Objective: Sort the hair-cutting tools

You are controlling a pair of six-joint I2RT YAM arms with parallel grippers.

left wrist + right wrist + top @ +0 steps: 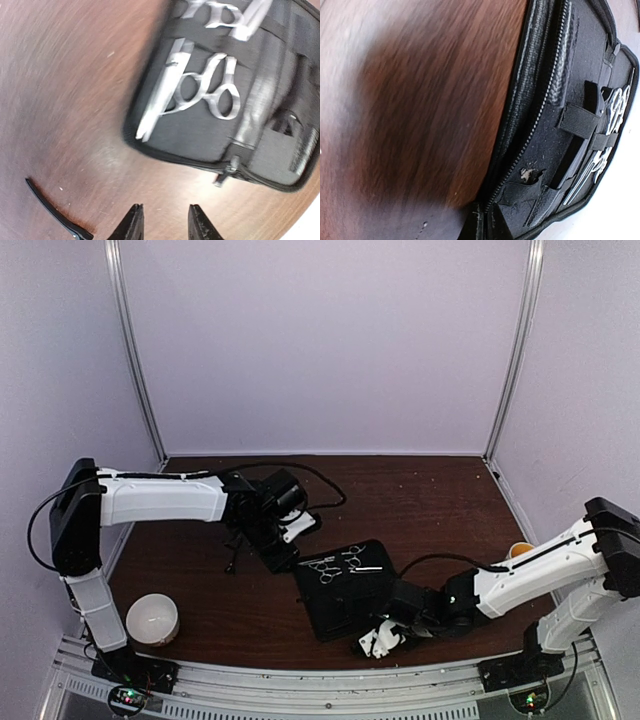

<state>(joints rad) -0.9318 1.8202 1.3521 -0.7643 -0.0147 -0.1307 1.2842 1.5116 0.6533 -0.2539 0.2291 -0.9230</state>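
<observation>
I am watching the left gripper hanging low over the brown table, with its two fingers standing apart and nothing between them. It is sitting just beside the left edge of the black case, which is lying open near the middle of the table. One pair of scissors is lying on the case under a strap, with its handles pointing to that left edge, and a second pair of scissors is lying on the case just beyond it. A thin black clip is lying on the wood to the left of the fingers, apart from them and well apart from the case. Between the clip and the case edge I am seeing a broad band of bare wood.

The right gripper is closed and is sitting at the near edge of the case, close to the table's front edge. I cannot tell if it is pinching the zipper rim. A white bowl is standing in the near left corner, right beside the left arm's base.
</observation>
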